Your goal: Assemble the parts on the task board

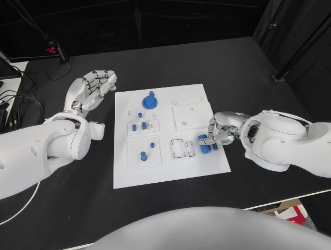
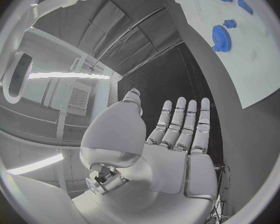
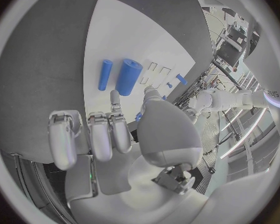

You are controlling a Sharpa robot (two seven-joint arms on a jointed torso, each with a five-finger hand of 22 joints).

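Task board lies flat at centre frame on the black counter, long axis running top to bottom, presumably so both arms can reach it from either side. Blue gear sits near the board's upper middle; small blue parts stand in the recessed panels down its left half, which reads as pieces already seated or staged. Two blue cylinders, one thick and one thin in the right wrist view, lie side by side at the board's right edge, just beside the empty slot outlines; judged to be next for insertion. Right hand sits over the board's right edge, fingers curled inward, fingertips at or touching the cylinders; whether it actually grips one I cannot tell, since the contact is hidden. Left hand rests off the board, upper left of frame, fingers straight and together, palm empty, touching no part: parked clear of the work.
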